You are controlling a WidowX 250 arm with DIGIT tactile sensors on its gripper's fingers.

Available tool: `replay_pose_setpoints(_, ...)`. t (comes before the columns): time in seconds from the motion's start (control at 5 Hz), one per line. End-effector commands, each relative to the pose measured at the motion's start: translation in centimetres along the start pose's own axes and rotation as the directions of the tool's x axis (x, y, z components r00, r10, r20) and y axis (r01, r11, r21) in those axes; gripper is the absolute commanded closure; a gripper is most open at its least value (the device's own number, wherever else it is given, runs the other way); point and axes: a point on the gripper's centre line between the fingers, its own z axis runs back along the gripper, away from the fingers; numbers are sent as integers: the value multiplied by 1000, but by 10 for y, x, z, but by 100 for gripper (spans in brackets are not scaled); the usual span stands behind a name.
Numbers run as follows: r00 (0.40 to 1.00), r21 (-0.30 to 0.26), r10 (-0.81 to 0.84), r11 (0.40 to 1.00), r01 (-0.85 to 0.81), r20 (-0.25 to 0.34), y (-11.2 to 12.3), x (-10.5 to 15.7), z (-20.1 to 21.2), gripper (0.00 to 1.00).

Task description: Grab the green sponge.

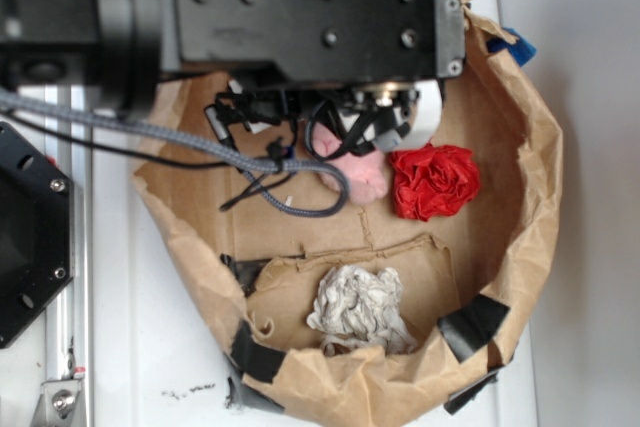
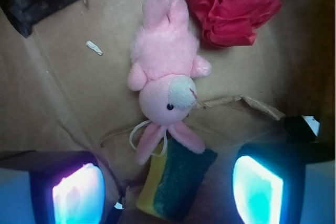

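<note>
The green sponge (image 2: pixel 178 182), dark green on top with a yellow foam side, lies on brown paper low in the wrist view, right below the ears of a pink plush bunny (image 2: pixel 165 80). One ear rests on its upper edge. My gripper (image 2: pixel 168 192) is open, its two glowing pads (image 2: pixel 79 195) standing well apart on either side of the sponge without touching it. In the exterior view the arm's black body (image 1: pixel 300 7) hides the sponge and the fingertips; only part of the bunny (image 1: pixel 355 172) shows beneath it.
A red crumpled cloth (image 1: pixel 433 180) lies right of the bunny. A grey-white crumpled rag (image 1: pixel 360 309) sits near the front. Everything lies in a brown paper bag tray (image 1: pixel 535 177) with raised rolled walls and black tape patches (image 1: pixel 470 322).
</note>
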Motion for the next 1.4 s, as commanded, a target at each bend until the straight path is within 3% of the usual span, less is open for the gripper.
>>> replay_pose_setpoints(0.0, 1000, 33, 24, 999, -23, -14, 7, -4, -11, 0)
replay_pose_setpoints(0.2, 999, 77, -43, 996, 40, 30, 1, -1, -30, 0)
replay_pose_setpoints(0.6, 998, 53, -69, 996, 69, -11, -2, -6, -48, 0)
replay_pose_setpoints(1.2, 998, 52, -40, 998, 43, -53, -4, -28, -38, 0)
